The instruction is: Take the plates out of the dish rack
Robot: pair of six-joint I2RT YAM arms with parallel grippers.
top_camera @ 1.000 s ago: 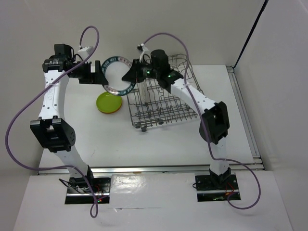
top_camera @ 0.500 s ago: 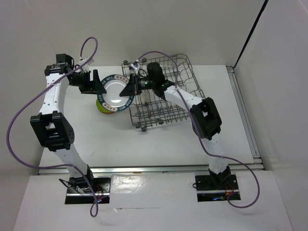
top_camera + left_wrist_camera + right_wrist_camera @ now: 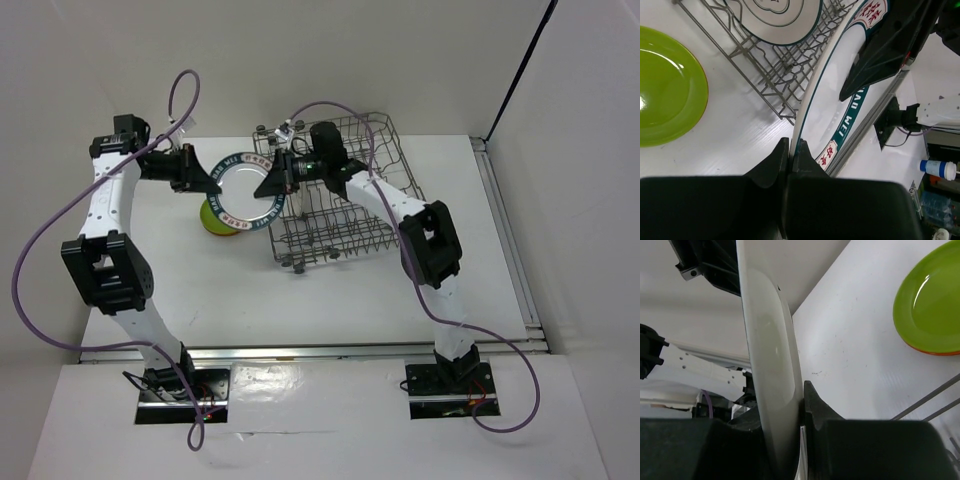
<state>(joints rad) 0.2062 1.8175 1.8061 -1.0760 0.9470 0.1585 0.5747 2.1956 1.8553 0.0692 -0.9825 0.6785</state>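
Teal-rimmed plate [image 3: 247, 188] — up off the desk [image 3: 330, 290] toward its far edge, just left of the dish rack [image 3: 350, 230]. Pinched at its left rim by the left gripper [image 3: 214, 181], clamped tight — the right gripper, at its right rim, is opening. Underneath, green plate [image 3: 218, 222] stacked on orange plate [image 3: 940, 353]; pale ringed plate [image 3: 775, 20] standing in the rack.

The teal-rimmed plate [image 3: 245, 185] bridges my left gripper [image 3: 213, 180] and my right gripper [image 3: 268, 183]. Both are at its rim on opposite sides, so each blocks the other's way straight across. Just below it the lime green plate [image 3: 212, 222] lies on the table [image 3: 300, 300] and bars a straight drop. The dish rack [image 3: 345, 225] with its upright wires walls off my right side, but the tabletop between the rack and my bases is open to pass over.
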